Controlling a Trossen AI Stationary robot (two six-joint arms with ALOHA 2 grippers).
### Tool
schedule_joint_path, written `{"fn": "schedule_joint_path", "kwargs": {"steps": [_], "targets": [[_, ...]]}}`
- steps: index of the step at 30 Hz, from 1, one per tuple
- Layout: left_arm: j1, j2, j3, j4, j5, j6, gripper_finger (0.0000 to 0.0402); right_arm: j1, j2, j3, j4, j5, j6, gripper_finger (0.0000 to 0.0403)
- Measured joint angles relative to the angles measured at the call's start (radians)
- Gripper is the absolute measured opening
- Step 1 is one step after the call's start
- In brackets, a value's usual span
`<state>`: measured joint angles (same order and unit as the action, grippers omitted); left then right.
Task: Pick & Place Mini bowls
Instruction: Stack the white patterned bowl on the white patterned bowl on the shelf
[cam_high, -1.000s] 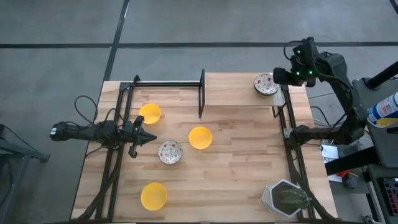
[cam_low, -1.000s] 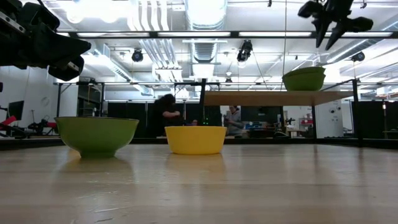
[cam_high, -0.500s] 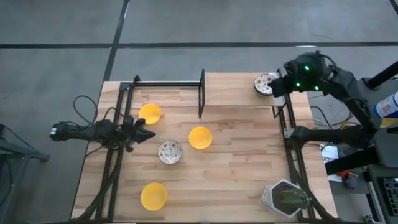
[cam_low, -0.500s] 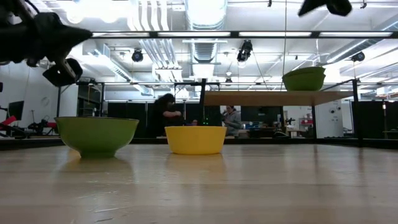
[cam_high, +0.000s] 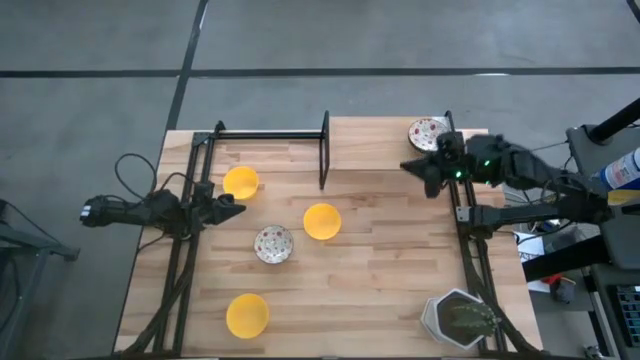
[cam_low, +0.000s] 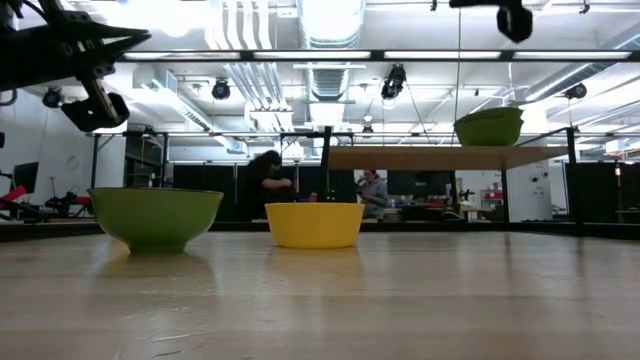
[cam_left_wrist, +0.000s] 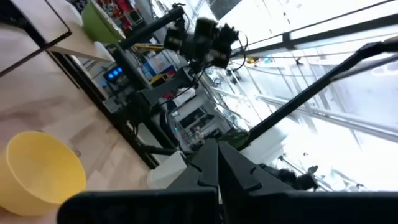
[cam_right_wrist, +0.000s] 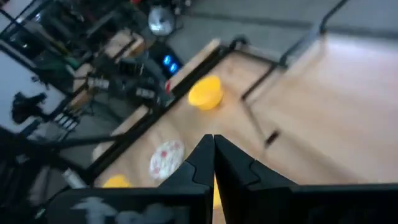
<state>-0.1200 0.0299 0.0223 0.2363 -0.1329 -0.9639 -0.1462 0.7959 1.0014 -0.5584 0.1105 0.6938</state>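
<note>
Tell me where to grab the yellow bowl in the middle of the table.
Pinch the rim of the centre yellow bowl, one finger inside its wall and one outside, coming straight down. It sits upright, mouth open, with bare wood all around it.

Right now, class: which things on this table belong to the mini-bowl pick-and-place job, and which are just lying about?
Job:
yellow bowls
speckled bowls
left gripper
right gripper

Lying about:
hexagonal container
black frame
</note>
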Motion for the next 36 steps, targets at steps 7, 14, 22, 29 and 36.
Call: {"fn": "schedule_joint_path", "kwargs": {"steps": [7, 14, 22, 29, 36], "targets": [[0.0, 0.0, 0.003, 0.004, 0.0, -0.033, 0.0, 0.054, -0.006, -0.154, -0.109, -0.046, 0.112, 0.0008], [0.0, 0.0, 0.004, 0.019, 0.0, -0.034, 0.0, 0.147, -0.062, -0.31, 0.356, 0.047, -0.185, 0.0008], [0.0, 0.0, 0.005, 0.018, -0.032, -0.147, 0.0, 0.175, -0.229, -0.468, 0.463, 0.046, -0.312, 0.0008], [0.0, 0.0, 0.005, 0.017, -0.044, -0.152, 0.0, 0.176, -0.343, -0.585, 0.455, 0.02, -0.31, 0.0008], [0.0, 0.0, 0.005, 0.001, -0.051, -0.165, 0.0, 0.179, -0.464, -0.676, 0.568, -0.107, -0.424, 0.0008]]}}
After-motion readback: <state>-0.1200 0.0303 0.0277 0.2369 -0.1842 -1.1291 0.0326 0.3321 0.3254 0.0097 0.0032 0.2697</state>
